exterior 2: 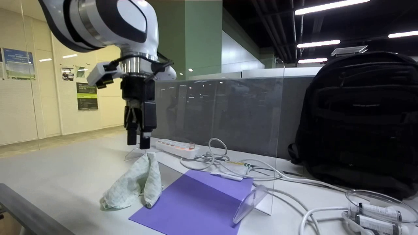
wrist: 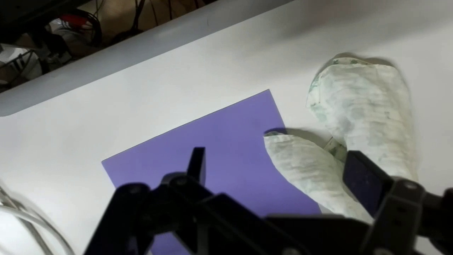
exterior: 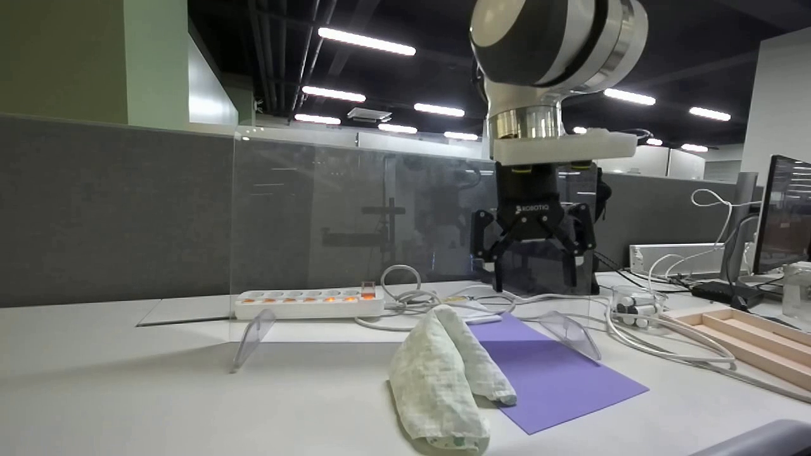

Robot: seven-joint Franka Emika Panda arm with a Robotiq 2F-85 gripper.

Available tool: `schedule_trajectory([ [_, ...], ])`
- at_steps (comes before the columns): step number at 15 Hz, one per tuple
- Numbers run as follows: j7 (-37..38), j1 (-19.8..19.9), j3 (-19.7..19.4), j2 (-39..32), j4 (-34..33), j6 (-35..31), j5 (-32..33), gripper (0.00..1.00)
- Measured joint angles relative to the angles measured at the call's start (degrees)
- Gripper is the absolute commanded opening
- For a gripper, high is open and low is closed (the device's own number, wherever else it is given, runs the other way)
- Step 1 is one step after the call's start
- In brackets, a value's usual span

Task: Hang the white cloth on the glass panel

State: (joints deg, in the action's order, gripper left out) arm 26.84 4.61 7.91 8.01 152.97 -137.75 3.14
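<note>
Jaws spread and holding nothing, I hover over the tabletop [exterior: 285, 405]; the white cloth [exterior: 437, 373] rests at 7 o'clock from them in an exterior view. Pinching too shallowly could let it slip; carrying low could topple the glass panel [exterior: 405, 221].

Cloth [exterior: 437, 377]: pale greenish white, darker green print at edges; motif too blurred to name. Gripper [exterior: 535, 279]: black. Sheet [exterior: 564, 380]: plain purple. Power strip [exterior: 304, 310]: white, orange switches [exterior: 329, 299]. Backpack [exterior 2: 356, 130]: black. Divider [exterior: 114, 215]: dark grey. Glass panel [exterior: 285, 221]: clear.
</note>
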Motion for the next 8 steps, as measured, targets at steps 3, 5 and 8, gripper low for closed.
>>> schedule_trajectory([
  [3, 0.0, -1.4, -0.2, -5.3, -0.2, -4.0, 0.1, 1.0],
  [5, -0.1, -2.8, -0.3, -8.1, -0.5, -5.5, 0.2, 1.0],
  [8, -0.1, -5.3, -0.3, -11.9, -0.9, -7.4, 0.4, 1.0],
])
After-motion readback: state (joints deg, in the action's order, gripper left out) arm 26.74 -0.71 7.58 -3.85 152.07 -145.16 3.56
